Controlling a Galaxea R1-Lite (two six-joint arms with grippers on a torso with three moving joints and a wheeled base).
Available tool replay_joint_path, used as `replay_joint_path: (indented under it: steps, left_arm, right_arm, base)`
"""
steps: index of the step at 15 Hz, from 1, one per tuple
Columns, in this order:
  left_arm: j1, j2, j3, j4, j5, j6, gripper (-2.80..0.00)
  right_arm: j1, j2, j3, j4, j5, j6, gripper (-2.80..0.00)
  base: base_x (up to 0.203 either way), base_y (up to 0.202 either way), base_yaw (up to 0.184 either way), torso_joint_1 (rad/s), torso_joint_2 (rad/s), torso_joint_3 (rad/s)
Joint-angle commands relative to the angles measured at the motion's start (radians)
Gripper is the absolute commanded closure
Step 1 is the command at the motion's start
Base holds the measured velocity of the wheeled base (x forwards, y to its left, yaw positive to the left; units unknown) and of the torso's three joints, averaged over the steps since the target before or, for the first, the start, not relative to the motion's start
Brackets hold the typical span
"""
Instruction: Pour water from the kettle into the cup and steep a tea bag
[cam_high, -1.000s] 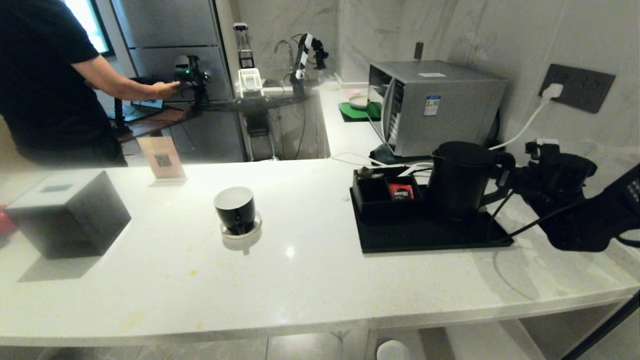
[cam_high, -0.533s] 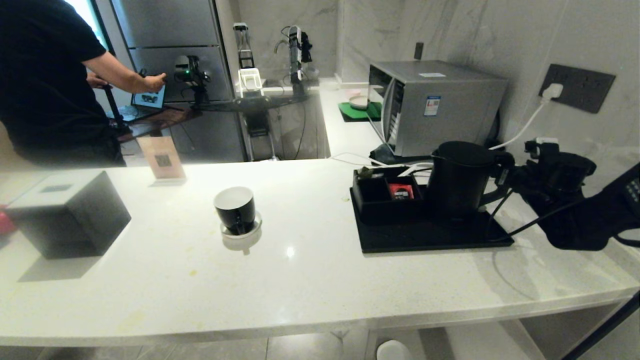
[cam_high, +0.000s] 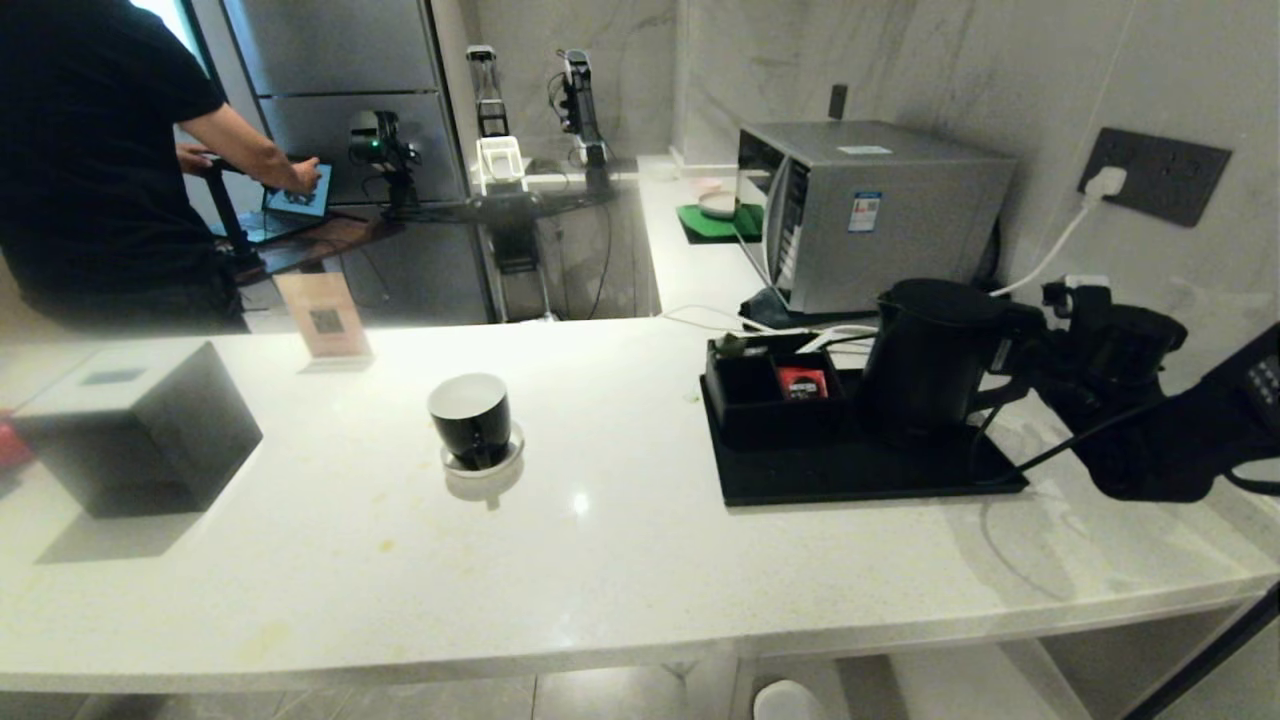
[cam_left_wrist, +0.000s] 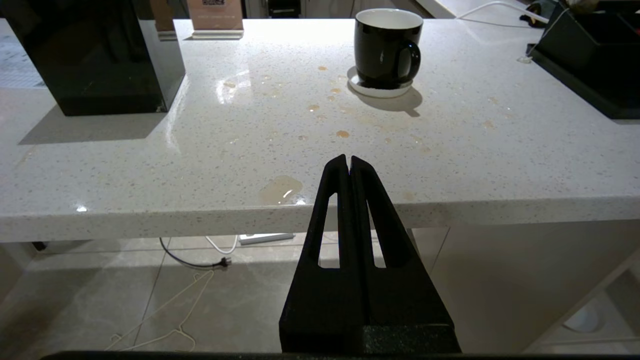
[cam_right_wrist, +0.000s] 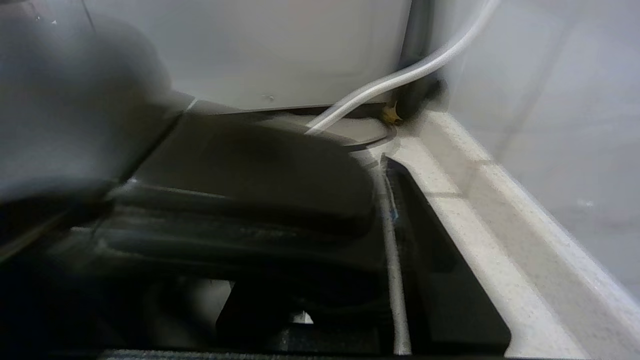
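Now right pincer (cam_high: 1015, 335) gripping kettle (cam_high: 930, 350) handle

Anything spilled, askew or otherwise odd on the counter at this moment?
Yes. Brownish drips and a small puddle stain the white counter between its front edge and the cup, which stands upright on its coaster. They look like dried tea spills. Nothing else stands out.

Matt black kettle (cam_high: 925, 350), glossy black cup (cam_left_wrist: 386, 47), polished speckled stone counter (cam_high: 620, 560), brushed-metal microwave (cam_high: 880, 205).
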Motion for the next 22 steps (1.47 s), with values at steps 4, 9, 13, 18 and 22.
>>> replay_joint_path:
  steps: [4, 9, 13, 18, 22]
  left_arm:
    - [0.0, 0.0, 0.0, 0.0, 0.0, -0.001, 0.0]
    - [-0.001, -0.001, 0.0, -0.001, 0.0, -0.001, 0.0]
    - [-0.001, -0.001, 0.0, -0.001, 0.0, -0.001, 0.0]
    - [-0.001, 0.001, 0.0, 0.0, 0.0, -0.001, 0.0]
    - [-0.001, -0.001, 0.0, -0.001, 0.0, -0.001, 0.0]
  right_arm:
    - [0.008, -0.022, 0.017, -0.011, 0.001, 0.001, 0.0]
    - [0.02, -0.051, 0.072, -0.032, 0.001, 0.001, 0.0]
    - [0.023, -0.088, 0.103, -0.032, 0.0, 0.002, 0.0]
    - [0.027, -0.135, 0.152, -0.035, -0.012, 0.006, 0.0]
    - [0.028, -0.158, 0.156, -0.034, -0.018, 0.008, 0.0]
  base:
    - [0.0, 0.0, 0.0, 0.0, 0.0, 0.0]
    - [0.0, 0.0, 0.0, 0.0, 0.0, 0.0]
    - [0.0, 0.0, 0.0, 0.0, 0.0, 0.0]
    - [0.0, 0.0, 0.0, 0.0, 0.0, 0.0]
    - [0.0, 0.0, 0.0, 0.0, 0.0, 0.0]
